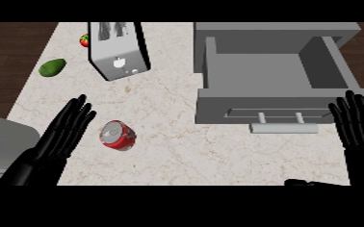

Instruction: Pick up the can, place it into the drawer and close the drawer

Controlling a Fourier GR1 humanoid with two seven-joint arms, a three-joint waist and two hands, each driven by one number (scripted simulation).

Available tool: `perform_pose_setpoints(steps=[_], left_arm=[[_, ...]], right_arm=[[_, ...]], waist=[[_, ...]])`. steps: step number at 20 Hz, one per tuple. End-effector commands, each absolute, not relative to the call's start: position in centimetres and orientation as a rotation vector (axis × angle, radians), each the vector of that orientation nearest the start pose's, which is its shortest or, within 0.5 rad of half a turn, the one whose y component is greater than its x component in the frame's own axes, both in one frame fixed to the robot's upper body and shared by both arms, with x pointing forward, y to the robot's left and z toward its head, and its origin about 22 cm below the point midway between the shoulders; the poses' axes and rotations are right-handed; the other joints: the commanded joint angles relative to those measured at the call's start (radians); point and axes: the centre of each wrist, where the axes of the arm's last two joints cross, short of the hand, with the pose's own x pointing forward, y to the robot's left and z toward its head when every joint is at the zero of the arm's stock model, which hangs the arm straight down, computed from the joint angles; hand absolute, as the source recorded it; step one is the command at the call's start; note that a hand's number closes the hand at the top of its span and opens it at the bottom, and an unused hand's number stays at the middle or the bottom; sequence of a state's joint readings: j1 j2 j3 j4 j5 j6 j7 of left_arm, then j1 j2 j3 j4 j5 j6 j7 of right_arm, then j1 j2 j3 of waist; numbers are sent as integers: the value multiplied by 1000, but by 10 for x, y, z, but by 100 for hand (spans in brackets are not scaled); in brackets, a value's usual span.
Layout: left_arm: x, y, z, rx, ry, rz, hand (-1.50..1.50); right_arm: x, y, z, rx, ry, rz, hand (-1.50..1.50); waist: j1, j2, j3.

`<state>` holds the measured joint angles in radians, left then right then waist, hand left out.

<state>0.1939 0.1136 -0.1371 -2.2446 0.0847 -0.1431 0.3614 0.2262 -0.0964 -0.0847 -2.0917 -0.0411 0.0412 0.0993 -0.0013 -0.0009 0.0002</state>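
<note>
- The red can (pixel 118 135) stood upright on the marble counter (pixel 171 139), near left, just right of the left hand (pixel 62 133).
- Left-hand fingers were straight and slightly spread, holding nothing.
- The right hand (pixel 351 125) rested at the right edge, fingers straight, beside the open grey drawer (pixel 270 72).
- A toaster (pixel 117 50) stood at the back, left of centre.

Left robot hand (pixel 65 127): black, flat, fingers straight and slightly spread, pointing up and to the right across the view. Holds nothing. Its wrist and forearm run down toward the lower left corner.

Right robot hand (pixel 350 120): at the far right edge, partly cut off by the frame. Fingers straight, pointing up, close together, holding nothing. Forearm drops straight down along the edge. A dark part of the arm shows at the bottom right.
</note>
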Motion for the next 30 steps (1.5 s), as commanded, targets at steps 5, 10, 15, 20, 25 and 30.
perform_pose_setpoints(steps=[5,10,15,20,25,30], left_arm=[[191,235,98,-102,-1670,-220,-150],[199,219,90,-115,-1645,-241,-150],[196,246,59,-104,-1641,-239,-150],[203,244,34,-98,-1633,-214,-150],[218,258,44,-61,-1622,-186,-150],[216,258,1,-37,-1625,-189,-150]], right_arm=[[165,-274,84,-171,-1790,15,-150],[174,-293,83,-185,-1784,5,-150],[174,-296,63,-182,-1782,-9,-150],[152,-310,77,-178,-1788,1,-150],[164,-301,72,-173,-1777,13,-150],[157,-309,88,-147,-1794,23,-150]], waist=[[-1,0,0],[0,1,0],[1,1,0],[-2,0,0],[0,0,0],[-2,1,0]])
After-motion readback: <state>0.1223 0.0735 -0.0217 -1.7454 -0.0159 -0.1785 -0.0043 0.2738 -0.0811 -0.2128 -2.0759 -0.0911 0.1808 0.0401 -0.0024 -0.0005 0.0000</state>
